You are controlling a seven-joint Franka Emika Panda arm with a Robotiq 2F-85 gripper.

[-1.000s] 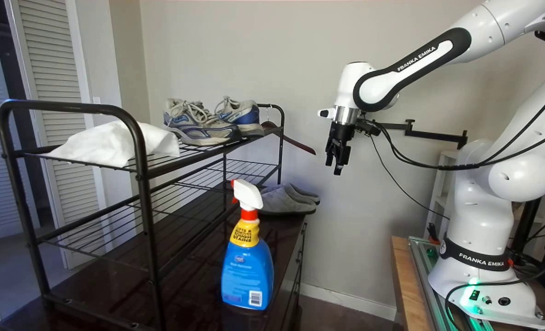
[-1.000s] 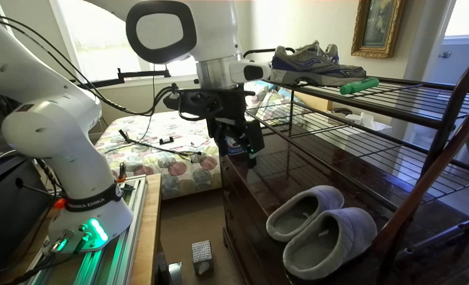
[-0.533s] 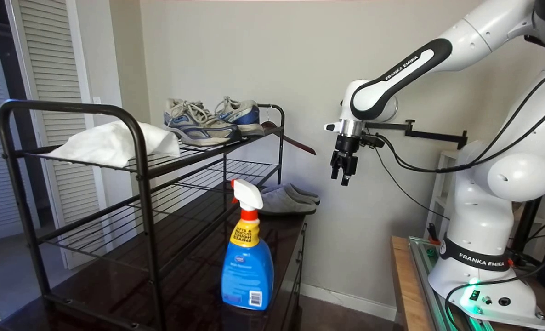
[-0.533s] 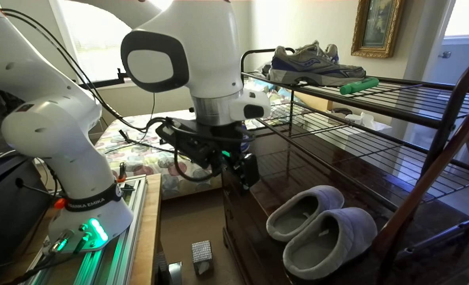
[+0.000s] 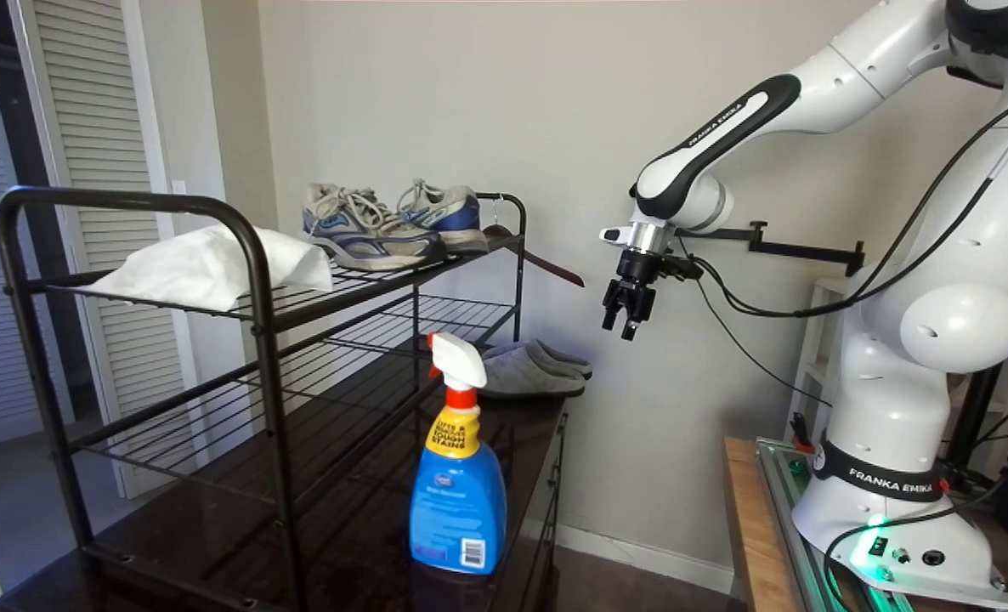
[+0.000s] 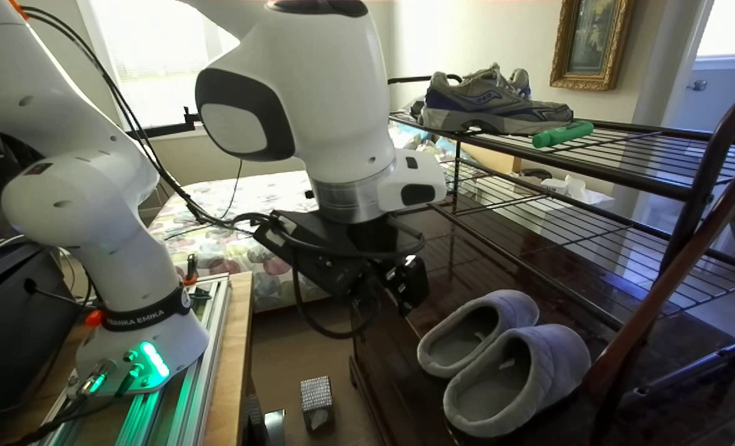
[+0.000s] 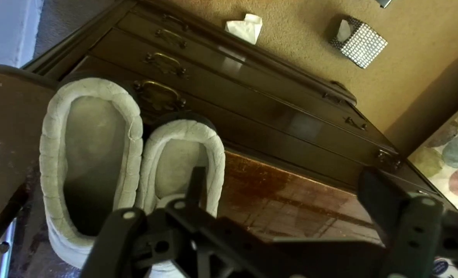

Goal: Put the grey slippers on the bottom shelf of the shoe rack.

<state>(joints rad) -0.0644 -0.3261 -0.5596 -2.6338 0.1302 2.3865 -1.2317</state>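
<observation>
Wrist view: the gripper (image 7: 283, 179) hangs spread and unloaded; the 2 slippers (image 7: 130, 170) sit paired on the dresser (image 7: 252, 116) near its edge, just beside the rack (image 5: 275, 399) in both exterior views. An off-centre descent could shove 1 slipper to the floor (image 7: 302, 34).

The grey slippers (image 6: 544, 371) sit upright, side by side on the worktop (image 6: 460, 272), just outside the dark metal shoe rack (image 6: 590, 169), toes pointing towards it, heels near the worktop's edge.
</observation>
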